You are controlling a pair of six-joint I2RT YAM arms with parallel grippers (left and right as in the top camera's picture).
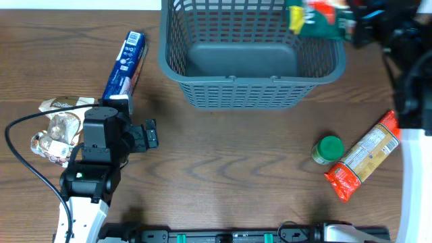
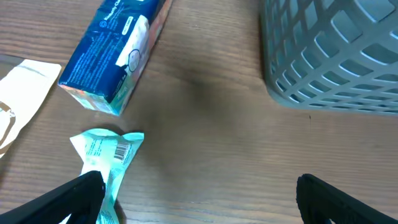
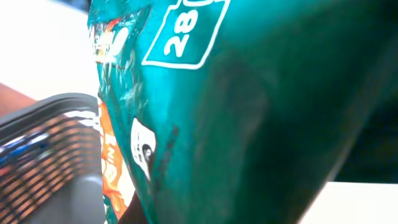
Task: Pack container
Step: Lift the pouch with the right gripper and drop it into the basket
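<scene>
The left gripper (image 2: 199,188) hangs low over the wooden worktop (image 1: 229,172) with its jaws spread wide and nothing between them. Just beside one finger lies a small mint-green packet (image 2: 109,152) with a barcode. Pale crinkled snack bags (image 1: 57,128) lie next to the arm on its outer side. Beyond them a long blue box (image 1: 125,64) lies flat. Over on the right side, a jar with a green lid (image 1: 329,148) stands just beside an orange packet (image 1: 364,156) that lies at a slant. Farther back stands the container (image 1: 250,91), upright at the middle of the worktop. At its far right corner the right gripper (image 1: 358,27) holds a green packet (image 1: 317,20) above the rim; its fingers are out of view from above.
</scene>
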